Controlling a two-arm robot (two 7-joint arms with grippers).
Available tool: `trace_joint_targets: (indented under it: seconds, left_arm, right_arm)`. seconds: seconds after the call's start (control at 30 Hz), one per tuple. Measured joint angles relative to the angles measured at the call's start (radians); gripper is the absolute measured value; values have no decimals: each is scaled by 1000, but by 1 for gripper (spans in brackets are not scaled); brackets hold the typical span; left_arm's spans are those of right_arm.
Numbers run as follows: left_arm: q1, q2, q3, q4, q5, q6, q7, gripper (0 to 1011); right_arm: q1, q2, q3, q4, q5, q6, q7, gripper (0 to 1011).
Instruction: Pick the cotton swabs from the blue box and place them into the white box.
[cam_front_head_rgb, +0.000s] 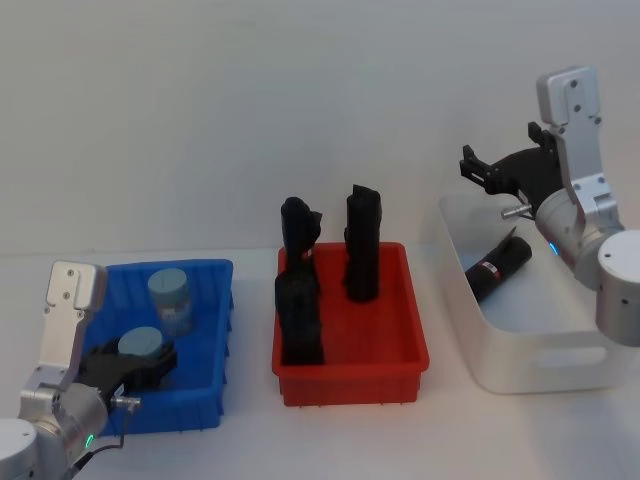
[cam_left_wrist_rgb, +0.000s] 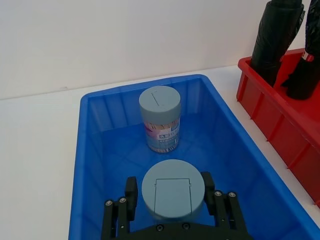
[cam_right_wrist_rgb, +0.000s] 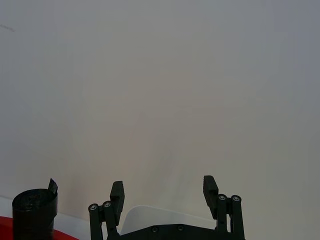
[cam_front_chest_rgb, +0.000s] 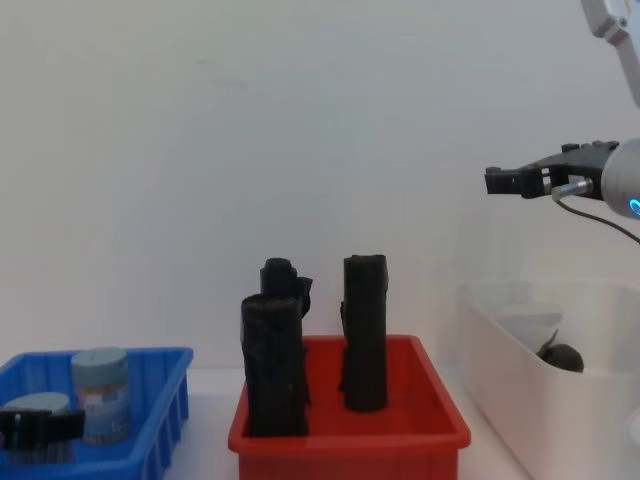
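Two cotton swab jars with grey-blue caps are in the blue box (cam_front_head_rgb: 215, 330) at the left. One jar (cam_front_head_rgb: 170, 298) (cam_left_wrist_rgb: 160, 125) stands upright toward the box's far end. My left gripper (cam_front_head_rgb: 135, 358) (cam_left_wrist_rgb: 170, 182) is down in the box, open around the nearer jar (cam_left_wrist_rgb: 173, 192), one finger on each side of its cap. At the right stands the white box (cam_front_head_rgb: 540, 375) (cam_front_chest_rgb: 540, 400). My right gripper (cam_front_head_rgb: 490, 172) (cam_right_wrist_rgb: 163, 192) (cam_front_chest_rgb: 510, 180) hangs open above its far end with nothing between its fingers.
A red bin (cam_front_head_rgb: 350, 378) with three upright black rolls (cam_front_head_rgb: 362, 245) stands between the two boxes. Another black roll (cam_front_head_rgb: 498, 268) lies inside the white box. A plain white wall closes off the back of the table.
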Motion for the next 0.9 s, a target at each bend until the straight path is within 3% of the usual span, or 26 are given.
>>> trace_joint_targets:
  seconds: [0.23, 0.9]
  left_arm:
    - [-1, -1, -1, 3, -2, -2, -3, 669]
    - [0, -2, -3, -11, 3, -24, -4, 669]
  right_arm:
    - [0, 0, 0, 0, 0, 0, 0, 1002]
    - [0, 0, 0, 0, 0, 0, 0, 1002]
